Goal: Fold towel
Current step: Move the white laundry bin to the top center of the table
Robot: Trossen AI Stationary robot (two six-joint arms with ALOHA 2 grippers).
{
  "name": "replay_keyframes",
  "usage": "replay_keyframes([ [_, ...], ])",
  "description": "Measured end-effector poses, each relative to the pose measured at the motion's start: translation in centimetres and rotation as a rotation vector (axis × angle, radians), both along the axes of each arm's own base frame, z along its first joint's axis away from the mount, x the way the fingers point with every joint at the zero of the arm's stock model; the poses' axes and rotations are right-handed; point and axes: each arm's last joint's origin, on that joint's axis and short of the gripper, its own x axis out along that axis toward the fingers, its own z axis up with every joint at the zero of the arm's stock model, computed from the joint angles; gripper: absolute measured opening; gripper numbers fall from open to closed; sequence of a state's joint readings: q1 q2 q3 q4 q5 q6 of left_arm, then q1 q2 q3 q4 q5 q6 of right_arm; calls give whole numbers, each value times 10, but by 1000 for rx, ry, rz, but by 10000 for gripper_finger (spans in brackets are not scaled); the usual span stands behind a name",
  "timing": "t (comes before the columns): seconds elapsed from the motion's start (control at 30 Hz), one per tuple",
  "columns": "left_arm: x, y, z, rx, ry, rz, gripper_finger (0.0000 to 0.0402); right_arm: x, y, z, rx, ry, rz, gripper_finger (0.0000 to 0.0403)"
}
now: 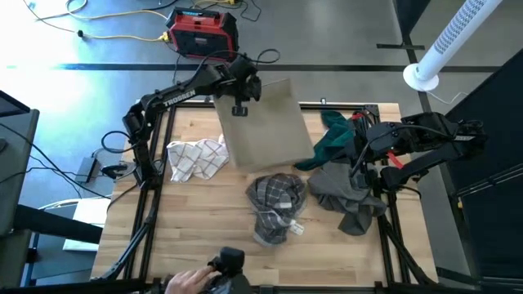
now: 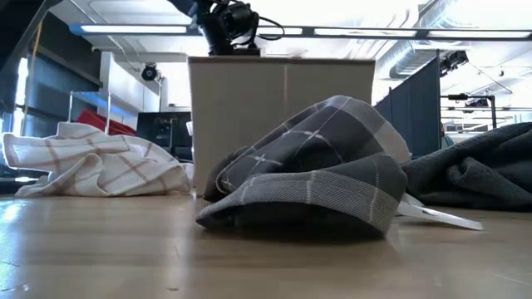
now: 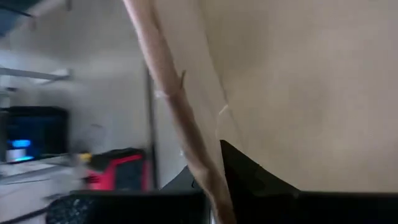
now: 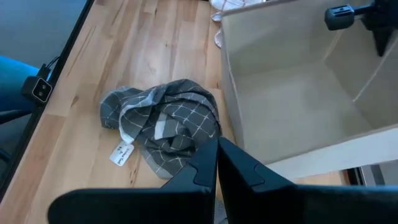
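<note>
A grey plaid towel (image 1: 278,204) lies crumpled on the wooden table (image 1: 196,220), near its middle; it also shows in the right wrist view (image 4: 165,127). Behind it is a beige fabric bin (image 1: 265,122), open side up. My left gripper (image 1: 243,96) is shut on the bin's far rim. The low view shows the bin (image 2: 283,116) behind the towel (image 2: 316,166), which hides the bin's bottom. My right gripper (image 4: 216,163) is shut on nothing and hangs above the towels at the table's right side. My left gripper pinches the bin's upper rim (image 3: 180,118) on its far side, away from the corners, with one finger (image 3: 249,180) on each side of the fabric wall. The fingers slant down from the far side. Whether the bin's bottom is on the table, I cannot tell.
A white towel with tan checks (image 1: 196,157) lies at the left. At the right lie a green towel (image 1: 335,135) and a dark grey one (image 1: 347,192). At the near edge, a person's hand (image 1: 188,282) holds a black object.
</note>
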State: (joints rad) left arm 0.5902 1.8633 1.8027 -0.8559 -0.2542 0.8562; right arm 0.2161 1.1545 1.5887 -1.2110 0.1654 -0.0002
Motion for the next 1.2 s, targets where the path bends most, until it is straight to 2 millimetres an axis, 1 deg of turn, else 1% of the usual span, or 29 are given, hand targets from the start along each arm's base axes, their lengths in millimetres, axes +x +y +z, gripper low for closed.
replay_keyframes([
  [0.13,0,6,3,45,-9,-39,0,0,0,0,3,-3,-2,0],
  [0.33,1,12,6,83,-47,-36,4,0,0,0,17,-4,-15,0],
  [0.73,1,13,6,110,-36,-27,137,0,0,0,14,-4,-13,0],
  [0.83,2,15,9,193,-36,73,164,0,0,0,14,-4,-13,0],
  [0.9,2,15,13,278,-7,161,174,0,0,0,14,-4,-13,0],
  [0.97,-1,12,18,355,44,233,178,0,0,0,16,-4,-14,0],
  [1.03,-7,4,28,408,76,285,177,0,0,0,16,-5,-15,0],
  [1.13,-22,-17,49,423,63,337,172,2,0,2,22,-25,-14,0],
  [1.2,-36,-35,65,387,-2,368,166,3,1,4,31,-49,-10,0],
])
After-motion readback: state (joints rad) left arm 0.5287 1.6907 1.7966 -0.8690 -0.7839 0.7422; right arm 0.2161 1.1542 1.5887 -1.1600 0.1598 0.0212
